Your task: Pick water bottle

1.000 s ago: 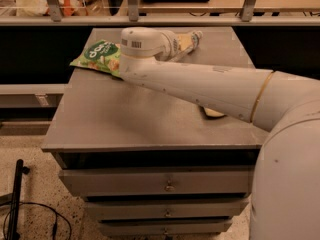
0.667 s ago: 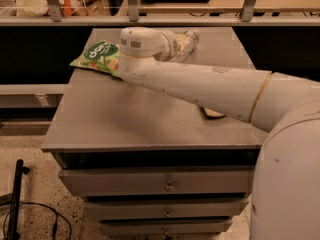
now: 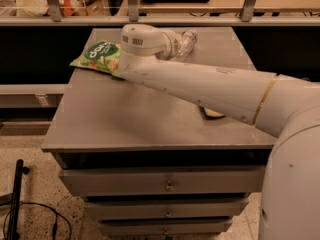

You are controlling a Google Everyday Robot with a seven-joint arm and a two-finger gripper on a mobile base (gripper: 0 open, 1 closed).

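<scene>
The water bottle [image 3: 185,42] is a small clear bottle with a white cap at the far middle of the grey table [image 3: 125,119], tilted up to the right. My arm reaches across the table from the right. My gripper [image 3: 175,45] is at the far end of the arm, right at the bottle, and the white wrist housing [image 3: 142,40] largely covers it. The bottle's lower part is hidden behind the gripper.
A green snack bag [image 3: 98,57] lies at the table's far left, touching the wrist. A yellow sponge [image 3: 213,113] peeks out under my arm at the right. Drawers [image 3: 165,181] are below the tabletop. A counter with rails runs behind. A black cable [image 3: 30,216] lies on the floor at left.
</scene>
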